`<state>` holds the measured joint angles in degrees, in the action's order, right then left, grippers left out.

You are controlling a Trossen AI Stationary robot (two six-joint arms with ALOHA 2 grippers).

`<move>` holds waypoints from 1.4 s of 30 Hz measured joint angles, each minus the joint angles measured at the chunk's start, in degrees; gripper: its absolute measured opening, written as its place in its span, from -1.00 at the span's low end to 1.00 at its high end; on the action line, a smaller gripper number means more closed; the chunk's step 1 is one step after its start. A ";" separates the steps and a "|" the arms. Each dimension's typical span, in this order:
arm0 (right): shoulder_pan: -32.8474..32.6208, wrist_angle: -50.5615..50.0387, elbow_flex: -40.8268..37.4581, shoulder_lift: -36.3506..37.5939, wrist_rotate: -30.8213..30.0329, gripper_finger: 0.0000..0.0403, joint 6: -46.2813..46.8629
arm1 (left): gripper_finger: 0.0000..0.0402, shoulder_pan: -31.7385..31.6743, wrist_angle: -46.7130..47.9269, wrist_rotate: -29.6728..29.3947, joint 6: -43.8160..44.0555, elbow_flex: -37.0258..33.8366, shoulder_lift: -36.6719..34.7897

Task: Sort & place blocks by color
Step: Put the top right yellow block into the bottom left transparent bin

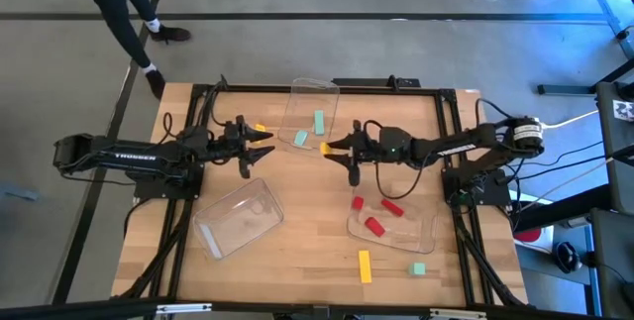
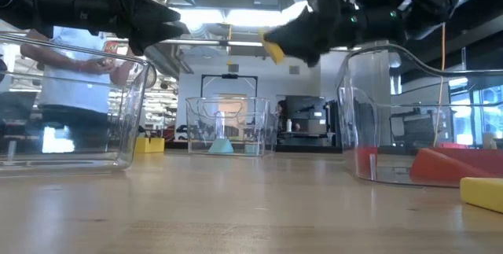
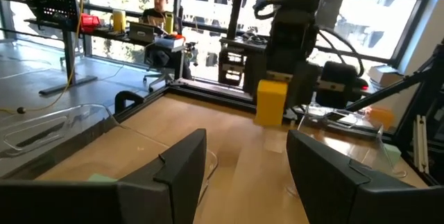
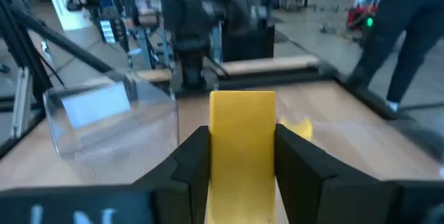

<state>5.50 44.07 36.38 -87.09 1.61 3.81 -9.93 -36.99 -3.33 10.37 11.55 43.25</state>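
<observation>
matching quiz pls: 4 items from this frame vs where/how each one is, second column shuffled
1. right gripper
2. left gripper
3. red blocks
4. mint blocks

a. in the far tray
b. open, empty
c. in the tray by the right arm
d. shut on a yellow block, above the table

Pairs: 1-d, 2-b, 3-c, 4-a
</observation>
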 joint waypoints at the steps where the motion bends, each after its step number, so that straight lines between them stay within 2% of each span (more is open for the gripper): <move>1: -0.27 0.23 0.95 -0.35 0.00 -0.37 -0.22 | -0.03 0.00 0.02 0.02 0.00 0.02 0.04; 4: -0.90 0.49 3.33 -1.77 0.02 -0.37 -0.92 | -0.03 0.00 -0.30 0.12 0.06 0.00 0.58; 7: -1.36 3.29 5.52 -4.12 0.46 -0.37 -1.18 | -0.03 0.13 -4.72 2.36 1.56 0.00 1.98; 10: -1.38 6.41 8.41 -7.23 3.29 -0.37 -1.14 | -0.03 1.45 -10.01 4.46 1.87 0.06 6.25; 14: -1.38 6.89 12.88 -11.54 4.71 -0.37 -1.21 | -0.03 3.58 -15.16 4.37 -0.46 0.17 11.42; 19: -1.49 7.02 17.48 -15.50 7.52 -0.37 -1.39 | -0.03 5.43 -15.98 4.38 -4.13 2.85 17.24; 35: -2.88 9.60 19.32 -15.72 8.55 -0.37 -1.08 | -0.03 7.49 -16.64 3.78 -4.48 11.70 29.17; 42: -3.49 8.92 19.32 -15.72 8.59 -0.37 -1.07 | -0.03 8.94 -16.63 3.17 -4.53 14.12 30.86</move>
<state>2.02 53.00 55.70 -102.80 10.20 2.74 -0.99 -53.62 -0.16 5.84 25.67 74.11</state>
